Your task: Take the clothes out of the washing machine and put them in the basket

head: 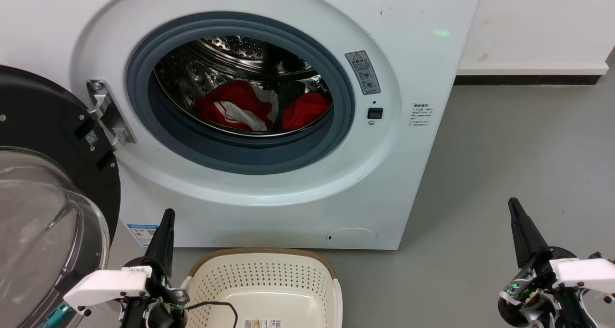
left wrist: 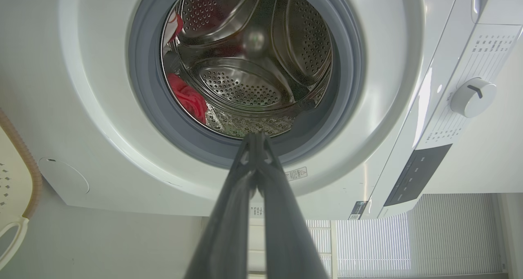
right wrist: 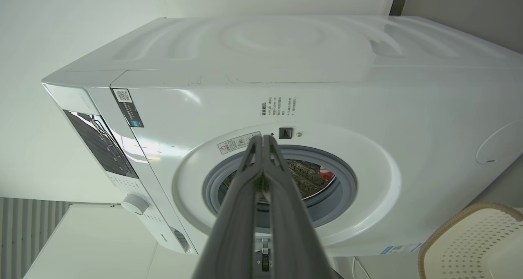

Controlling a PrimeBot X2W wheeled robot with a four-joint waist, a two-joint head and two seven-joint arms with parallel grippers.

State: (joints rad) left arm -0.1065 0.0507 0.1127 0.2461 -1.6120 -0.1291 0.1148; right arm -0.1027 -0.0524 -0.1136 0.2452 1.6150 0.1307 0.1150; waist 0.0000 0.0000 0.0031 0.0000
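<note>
The white washing machine (head: 269, 193) stands ahead with its porthole uncovered. Inside the steel drum lie the clothes: a red garment with white stripes (head: 235, 107) on the left and a plain red one (head: 305, 109) on the right. A red fold (left wrist: 188, 100) peeks over the drum's edge in the left wrist view. The cream basket (head: 264, 275) sits empty on the floor in front of the washer. My left gripper (head: 167, 217) is shut beside the basket's left end. My right gripper (head: 514, 205) is shut over the floor, right of the washer. Both hold nothing.
The washer's black-framed glass door (head: 43, 198) is swung open at the left, close to my left arm. Grey floor (head: 519, 150) stretches to the right of the machine, ending at a white wall with a dark skirting. A black cable (head: 216, 305) loops into the basket.
</note>
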